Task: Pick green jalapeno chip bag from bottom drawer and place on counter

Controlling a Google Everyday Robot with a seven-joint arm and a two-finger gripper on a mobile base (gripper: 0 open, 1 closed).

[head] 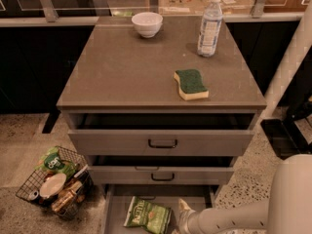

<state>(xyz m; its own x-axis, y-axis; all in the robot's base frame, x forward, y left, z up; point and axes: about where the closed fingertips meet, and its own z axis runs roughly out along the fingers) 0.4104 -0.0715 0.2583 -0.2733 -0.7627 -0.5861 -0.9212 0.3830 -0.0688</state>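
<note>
Lying flat on the floor of the open bottom drawer (pixel 116 214), at the foot of the grey cabinet, the green jalapeno chip bag (pixel 147 213) has not yet been lifted. The robot's gripper (pixel 181 211) sits just beside the bag's right edge, low in the drawer at the cabinet's base, at the end of a white arm (pixel 229 218) entering from the cabinet's right. It is spread open, and no hold on the bag is evident.

By this reading the reach is still under way, while the grasp, the lift and the placing on the counter (pixel 122 67) all remain.

The counter, the cabinet's matte grey-brown top, carries a white bowl (pixel 147 23) at its back edge, a water bottle (pixel 210 26) at its back right, and a green-topped yellow sponge (pixel 191 84) toward its front right. The cabinet's two upper drawers (pixel 161 143) stand partly open. A wire basket (pixel 51 184) of packets rests on the speckled floor (pixel 19 140) to the cabinet's left.
</note>
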